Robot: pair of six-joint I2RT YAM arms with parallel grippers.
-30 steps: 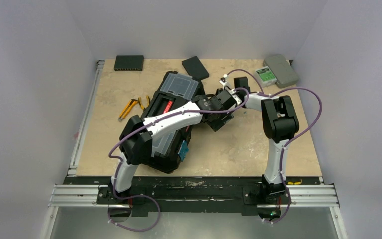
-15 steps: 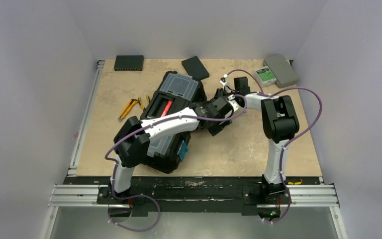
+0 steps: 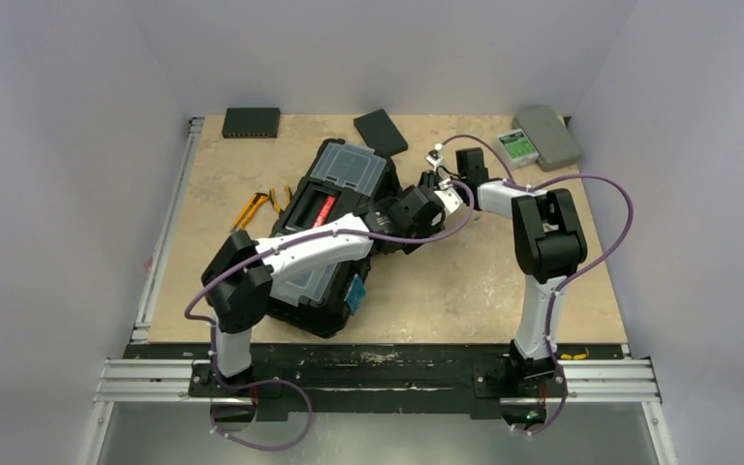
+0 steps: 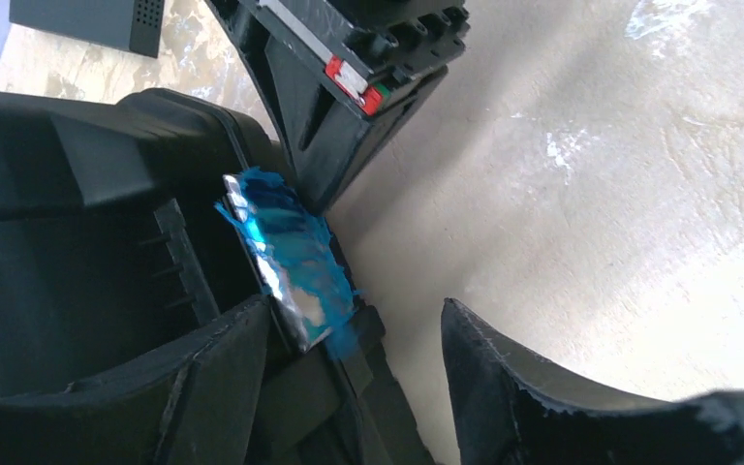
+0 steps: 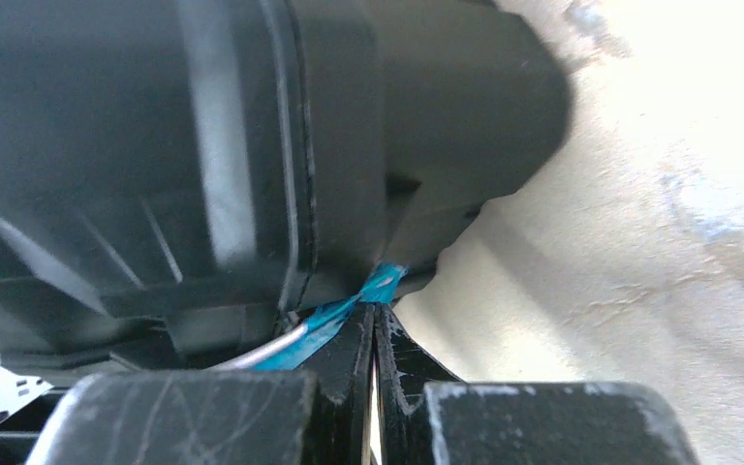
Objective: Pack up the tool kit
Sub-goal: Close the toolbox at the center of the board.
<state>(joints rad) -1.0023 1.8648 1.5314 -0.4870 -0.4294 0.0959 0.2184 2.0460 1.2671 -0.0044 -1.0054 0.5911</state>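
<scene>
Jaws pressed together, the right gripper [image 5: 373, 325] is setting its tips against the blue-taped latch [image 4: 291, 257] on the toolbox [image 3: 344, 170], which is lying askew just left of the middle of the worktop [image 3: 504, 281], while the left gripper [image 4: 349, 320] is hovering spread beside that latch, probably to work it.

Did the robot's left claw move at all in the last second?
Yes. The left gripper slid leftward, closer in against the black toolbox, which itself stayed put.
</scene>
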